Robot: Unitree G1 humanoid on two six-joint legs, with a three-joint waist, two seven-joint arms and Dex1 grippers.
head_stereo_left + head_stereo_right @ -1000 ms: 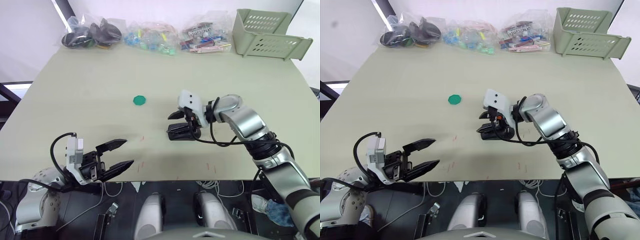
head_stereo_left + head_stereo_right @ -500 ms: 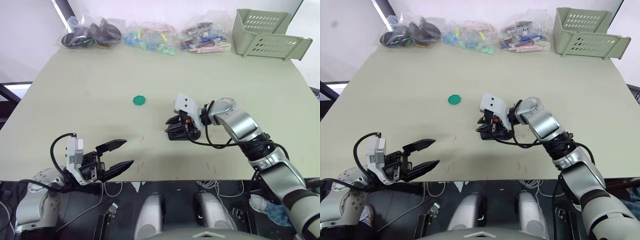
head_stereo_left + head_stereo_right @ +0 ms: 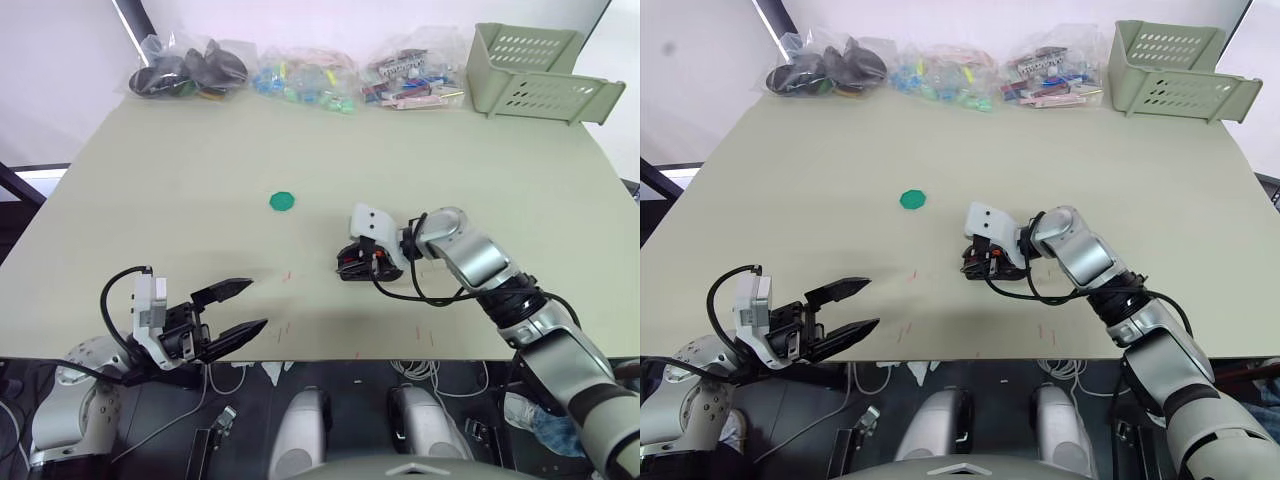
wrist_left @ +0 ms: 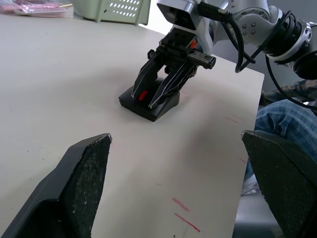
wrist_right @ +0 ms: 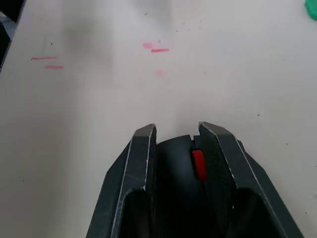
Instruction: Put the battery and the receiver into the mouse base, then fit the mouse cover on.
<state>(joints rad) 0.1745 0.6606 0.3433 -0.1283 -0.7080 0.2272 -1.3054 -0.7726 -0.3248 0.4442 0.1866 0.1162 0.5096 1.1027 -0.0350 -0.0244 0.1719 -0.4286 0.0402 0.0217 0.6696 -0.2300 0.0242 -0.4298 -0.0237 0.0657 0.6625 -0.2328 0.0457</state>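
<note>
The mouse base point(image 4: 141, 108), a black body with a red wheel point(image 5: 198, 163), lies on the table right of centre. My right gripper point(image 3: 352, 266) reaches down onto it from the right. Its two black fingers point(image 5: 141, 163) are close together on either side of the wheel and touch the body. My left gripper point(image 3: 257, 303) hovers open over the table's front edge at the left, well apart from the mouse base, with nothing between its fingers. The battery and the receiver are hidden or out of view; the mouse cover is on the base under my right gripper.
A flat green disc point(image 3: 282, 201) lies left of the mouse base. Along the far edge are plastic bags of parts point(image 3: 185, 68) point(image 3: 410, 75) and a pale green basket point(image 3: 535, 70). A person's jeans point(image 4: 285, 121) show beyond the table's near edge.
My right gripper has lowered onto the mouse base, which has stayed in place on the table. The left arm has not moved.
</note>
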